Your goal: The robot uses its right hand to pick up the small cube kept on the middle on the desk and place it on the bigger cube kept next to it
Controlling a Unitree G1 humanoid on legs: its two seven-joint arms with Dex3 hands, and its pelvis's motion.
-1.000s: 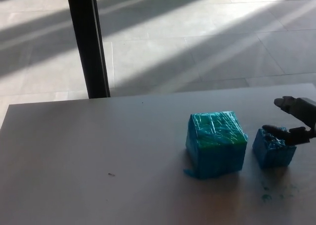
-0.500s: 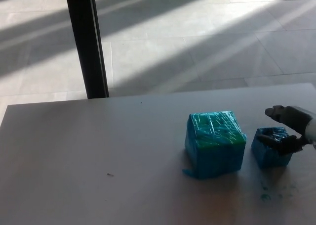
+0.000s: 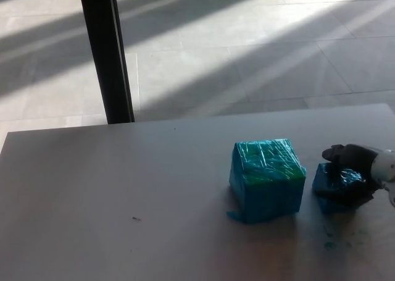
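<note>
Two blue cubes sit on the desk (image 3: 92,188) in my head view, both wrapped in shiny blue film. I see the bigger cube (image 3: 266,179) right of the desk's middle, resting flat, with a loose scrap of film trailing from its lower left corner. Just beside it on the right, with a narrow gap between them, stands the small cube (image 3: 333,183), also on the desk surface. My right hand (image 3: 353,173) comes in from the right edge and lies over that small cube: one dark finger reaches across its top rear edge, another presses along its front lower side, so the fingers are closed around it and I read this as a grip. The cube's base looks level with the desk; I cannot tell whether it has left the surface. A few blue flecks (image 3: 331,245) lie on the desk in front of the small cube. My left hand does not show. Behind the desk, a black post (image 3: 106,52) rises from the sunlit tiled floor (image 3: 247,46).
</note>
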